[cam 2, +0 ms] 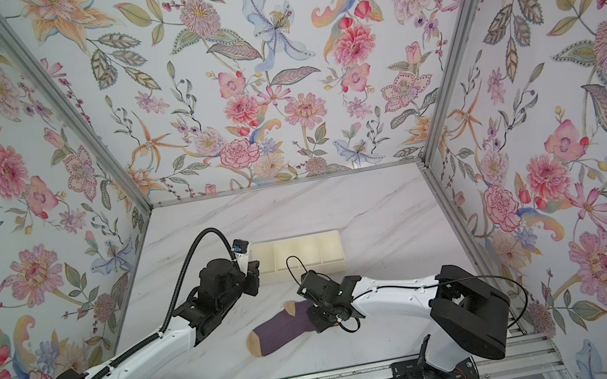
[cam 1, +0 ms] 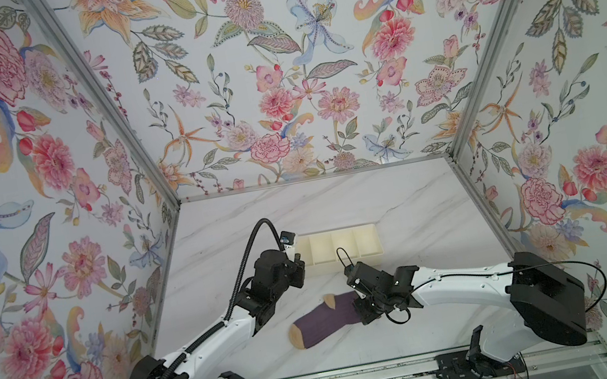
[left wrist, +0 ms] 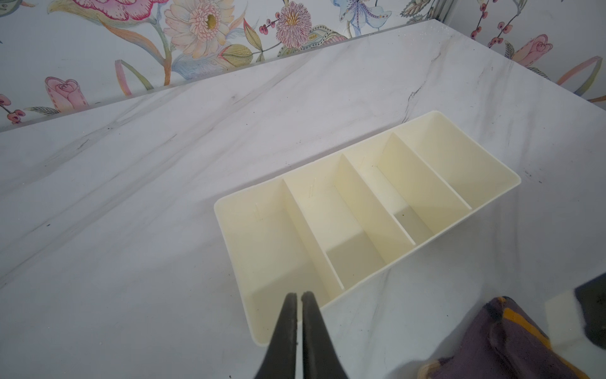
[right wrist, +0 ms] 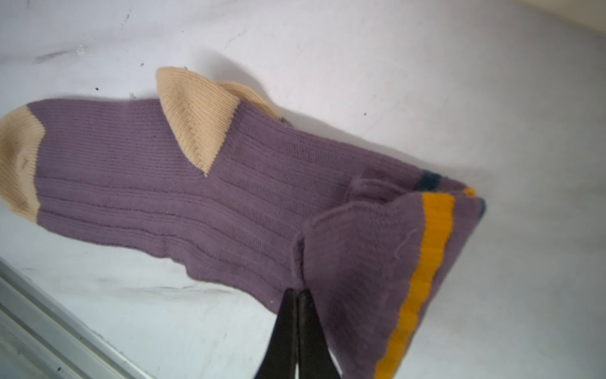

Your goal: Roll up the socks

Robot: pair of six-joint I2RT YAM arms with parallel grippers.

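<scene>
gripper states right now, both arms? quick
Left gripper: shut, holding nothing, by the cream tray.
Right gripper: shut on the socks, pinching the folded-over cuff edge.
</scene>
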